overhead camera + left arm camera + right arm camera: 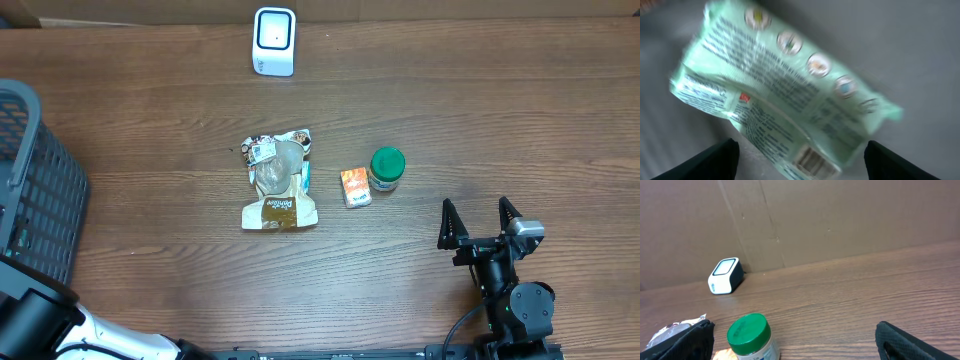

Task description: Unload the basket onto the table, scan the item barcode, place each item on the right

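Your left claw (801,146) stands wide. Its two dark fingertips (715,160) show at the lower left and lower right of the left wrist view. A pale green package (785,95) fills the frame between and beyond them, slanting from upper left down to lower right. Its barcode (812,161) sits at the bottom centre of the frame, on the package's lower edge, and a row of round emblems runs along the upper edge. That view is smeared, so you cannot tell whether the fingers press on the package or only flank it. In the overhead view your left arm (40,320) shows in the lower left corner, just below a dark mesh basket (40,190) at the left edge. The white scanner (273,40) stands at top centre on the wooden tabletop (500,120). A crumpled clear bag (278,185) lies mid-frame. To its right a small orange box (355,187) sits just beside a green-lidded jar (386,170). Your right claw (476,205) rests at the lower right, spread wide and empty, well apart from the jar.
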